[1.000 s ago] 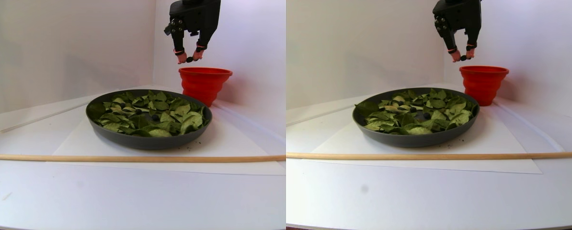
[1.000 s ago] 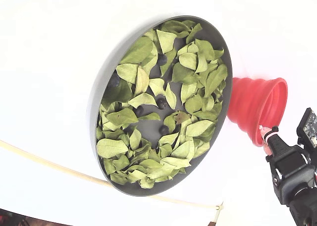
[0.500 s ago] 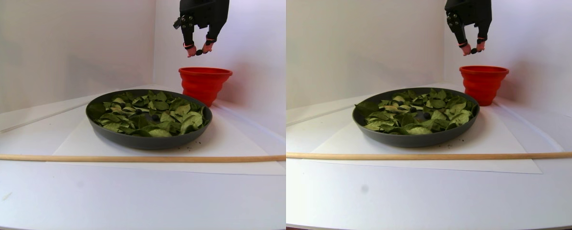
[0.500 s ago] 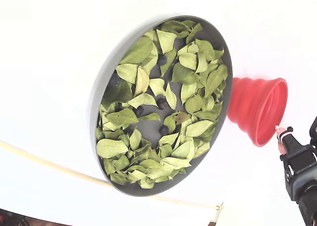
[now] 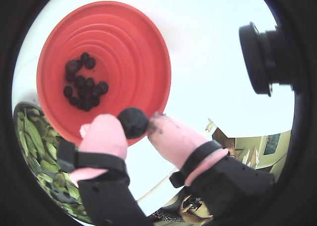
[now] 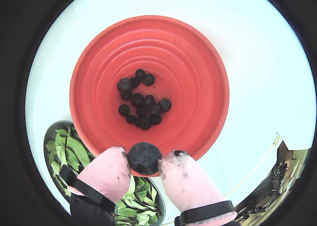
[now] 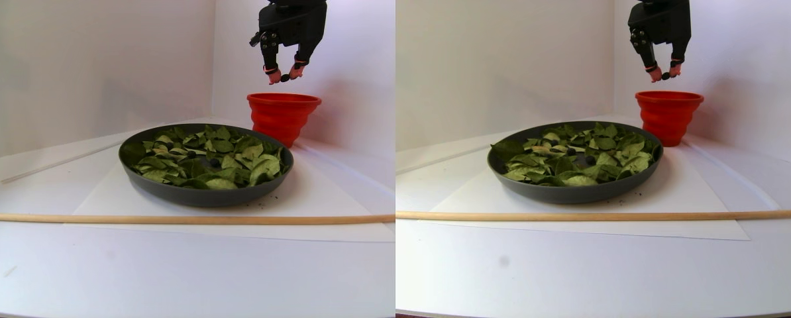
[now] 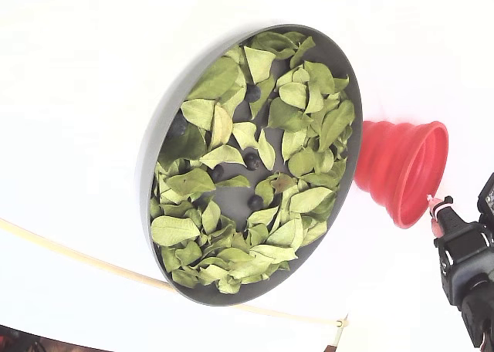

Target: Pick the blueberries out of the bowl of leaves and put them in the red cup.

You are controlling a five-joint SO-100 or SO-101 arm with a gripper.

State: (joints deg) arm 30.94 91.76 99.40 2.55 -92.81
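One blueberry [image 6: 144,157] is pinched in the gripper [image 6: 145,161] above the red cup's [image 6: 208,92] near rim.

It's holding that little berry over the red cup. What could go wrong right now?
Probably two things. In both wrist views the held blueberry sits over the near rim of the red cup, not its middle, so if the gripper let go now it might clip the rim and bounce off. The gripper hangs only a little above the cup, but a drop could still jostle the berries already inside.
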